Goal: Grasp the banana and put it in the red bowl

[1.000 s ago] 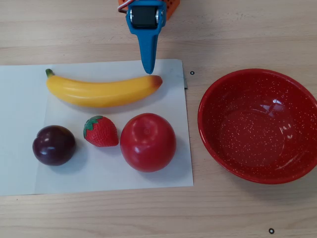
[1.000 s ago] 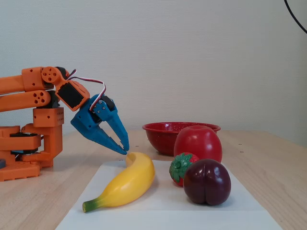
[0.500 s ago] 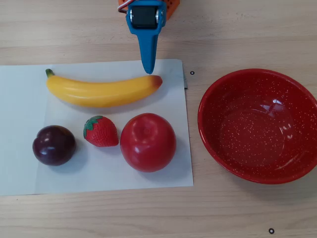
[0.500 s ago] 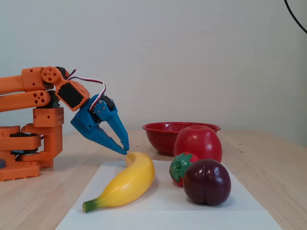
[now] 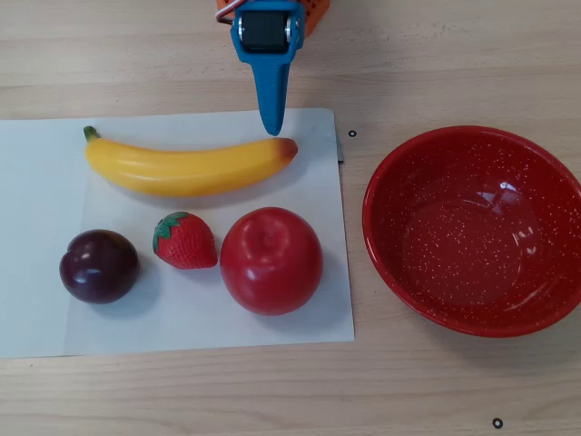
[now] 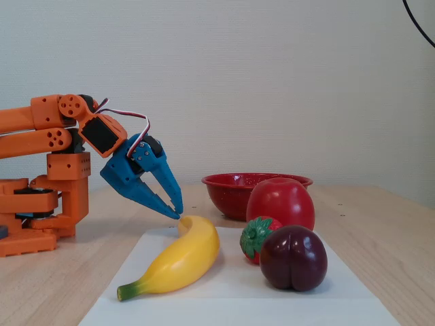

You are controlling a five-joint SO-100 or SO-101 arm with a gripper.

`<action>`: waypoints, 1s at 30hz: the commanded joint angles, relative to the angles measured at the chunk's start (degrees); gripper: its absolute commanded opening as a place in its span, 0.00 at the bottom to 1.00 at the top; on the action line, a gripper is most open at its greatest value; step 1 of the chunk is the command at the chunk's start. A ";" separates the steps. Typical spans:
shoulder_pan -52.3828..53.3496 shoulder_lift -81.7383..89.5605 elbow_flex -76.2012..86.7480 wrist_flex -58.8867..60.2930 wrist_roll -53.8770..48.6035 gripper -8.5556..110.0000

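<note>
Your gripper sits low at the far edge of the white paper sheet, its blue fingertips drawn together to a single point and clamped on nothing. In the fixed view the tips hover just above and behind the reddish end of the banana; I can't tell whether they touch it. From overhead the gripper points straight down the table toward the banana's right end, which suggests you are lined up on the tip, not the thick middle.

The banana lies flat along the sheet's far edge, stem toward the far left corner, its curve bowing toward the other fruit. That leaves its length free on the side facing the arm, so an approach from the far edge looks unobstructed. The strawberry and apple sit nearer the sheet's near edge, close to the banana but apart from it; the plum is toward the near left corner.

The red bowl stands empty off the sheet's right edge, on the bare wooden table, well clear of the fruit.

As I judge it, you need to spread the fingers and shift leftward before closing, since a pinch on the tapered, glossy end would likely slip.
</note>
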 commanded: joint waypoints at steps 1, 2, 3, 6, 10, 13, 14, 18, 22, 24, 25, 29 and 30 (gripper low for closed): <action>-0.18 0.62 0.70 0.79 0.70 0.08; 0.00 0.53 0.44 1.23 0.88 0.08; 0.00 0.09 -0.18 1.85 0.88 0.08; 0.44 -2.46 -3.34 3.60 1.05 0.08; 0.35 -8.88 -11.25 6.42 1.05 0.08; -0.18 -15.38 -18.63 9.40 1.14 0.08; -0.53 -17.93 -21.45 10.46 1.05 0.08; -1.14 -27.16 -31.90 14.77 0.70 0.08; -2.02 -35.42 -41.22 18.72 1.67 0.08; -2.90 -39.29 -45.09 20.04 2.72 0.08; -3.34 -41.13 -46.85 20.65 3.43 0.08; -4.92 -48.34 -54.76 24.26 5.80 0.08; -5.45 -50.45 -57.22 25.66 5.89 0.08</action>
